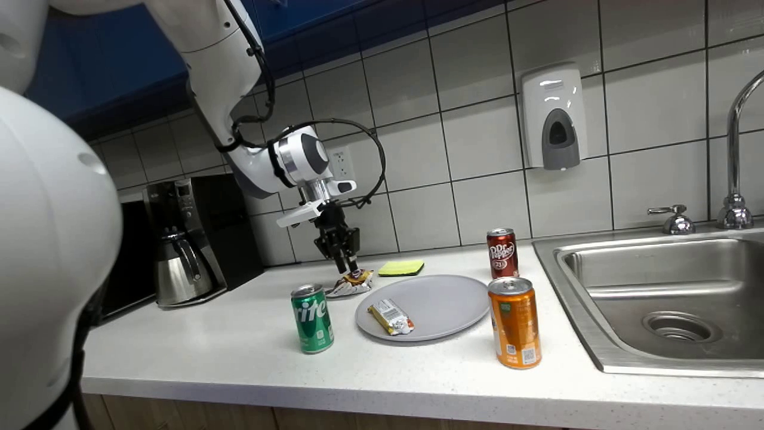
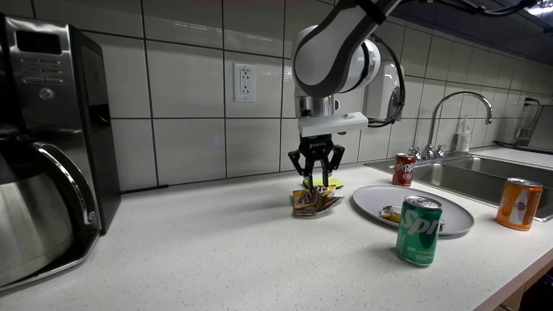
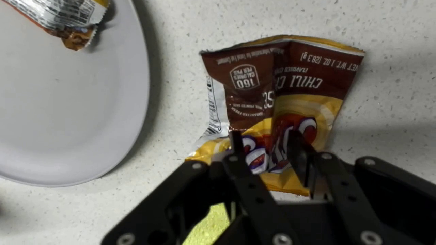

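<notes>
Snack bag (image 3: pixel 310 80), brown and yellow with a red-and-white logo, lies creased on the tabletop (image 2: pixel 216 250), right below the hand (image 2: pixel 318 185). Hand points straight down, its fingers (image 3: pixel 299 154) parted partway, one to each side of a lengthwise fold in the bag. Wrist view: their tips overlap the yellow half, logo showing in the gap; bag is wider than that gap and nothing looks pinched. Both exterior views put the tips right at the bag's upper face; cannot tell whether they touch it. Brown half of the bag reaches out past the tips. Gray plate (image 1: pixel 447 304) just beside the bag, a strip of tabletop between. On the plate, a small wrapped packet (image 1: pixel 391 316). Yellow-green sponge (image 1: pixel 401 267) near the bag, on the side toward the tiled wall (image 2: pixel 185 147). Three cans, all upright: green Sprite can (image 2: pixel 419 231) near the plate, red Dr Pepper can (image 1: pixel 502 254) closer to the wall, orange can (image 1: pixel 516 325) near the sink (image 1: pixel 578 304). Coffee maker (image 1: pixel 218 227) well apart from the bag.
</notes>
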You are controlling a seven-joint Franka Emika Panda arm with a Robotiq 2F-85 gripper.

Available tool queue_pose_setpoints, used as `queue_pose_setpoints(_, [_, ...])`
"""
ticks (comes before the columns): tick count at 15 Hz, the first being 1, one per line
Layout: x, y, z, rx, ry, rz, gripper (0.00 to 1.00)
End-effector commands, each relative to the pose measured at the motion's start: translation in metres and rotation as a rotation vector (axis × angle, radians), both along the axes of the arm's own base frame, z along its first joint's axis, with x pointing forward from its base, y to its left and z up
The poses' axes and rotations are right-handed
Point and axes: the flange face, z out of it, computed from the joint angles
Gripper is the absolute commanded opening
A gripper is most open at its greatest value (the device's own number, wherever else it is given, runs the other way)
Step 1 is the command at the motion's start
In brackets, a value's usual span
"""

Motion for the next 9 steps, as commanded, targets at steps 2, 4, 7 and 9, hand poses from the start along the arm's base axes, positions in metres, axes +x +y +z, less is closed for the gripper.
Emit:
queue_pose_setpoints(2, [-0.001, -0.003, 0.021, -0.017, -0.014, 0.013, 0.78])
queue_pose_setpoints(4, [-0.006, -0.009, 0.029, -0.013, -0.021, 0.002, 0.94])
queue_pose_setpoints(7, [-0.015, -0.019, 0.04, -0.006, -0.041, -0.016, 1.0])
queue_pose_setpoints(9, [-0.024, -0.027, 0.047, -0.004, -0.048, -0.027, 1.0])
